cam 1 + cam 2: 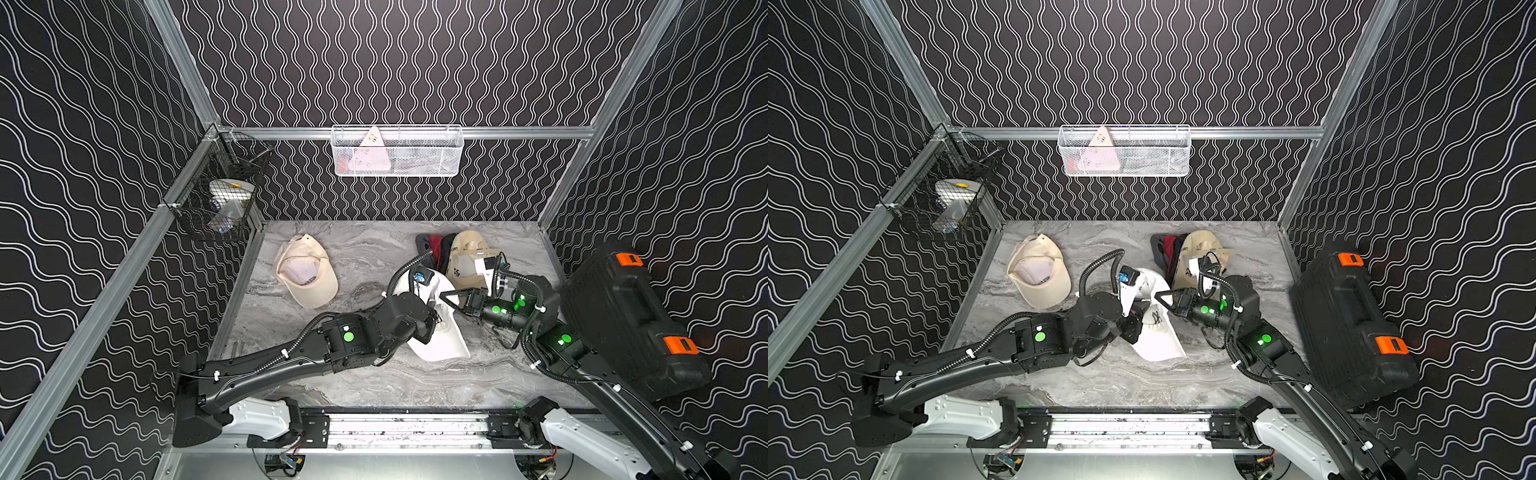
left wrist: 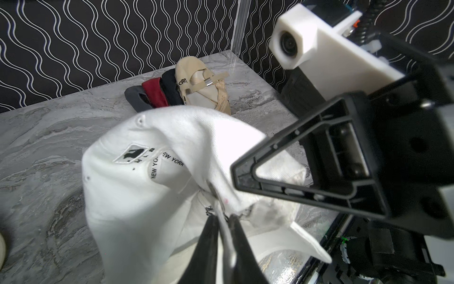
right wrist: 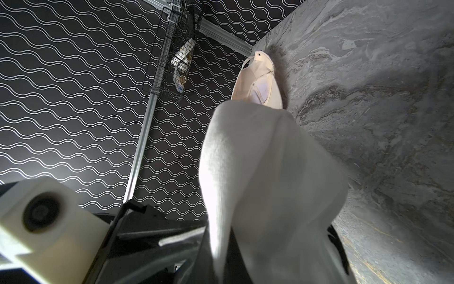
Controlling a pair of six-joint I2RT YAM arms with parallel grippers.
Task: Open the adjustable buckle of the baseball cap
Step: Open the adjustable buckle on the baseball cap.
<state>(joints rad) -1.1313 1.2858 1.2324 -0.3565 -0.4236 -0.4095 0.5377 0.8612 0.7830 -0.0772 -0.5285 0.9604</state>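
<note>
White cap (image 2: 147, 209), pinched by both jaws, obscures its buckle.

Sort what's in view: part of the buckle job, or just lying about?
Job: white cap; left jaws and right jaws, both shut on it.
Lying about: beige cap; stack of caps; black case; white wire basket; black wire basket.
</note>
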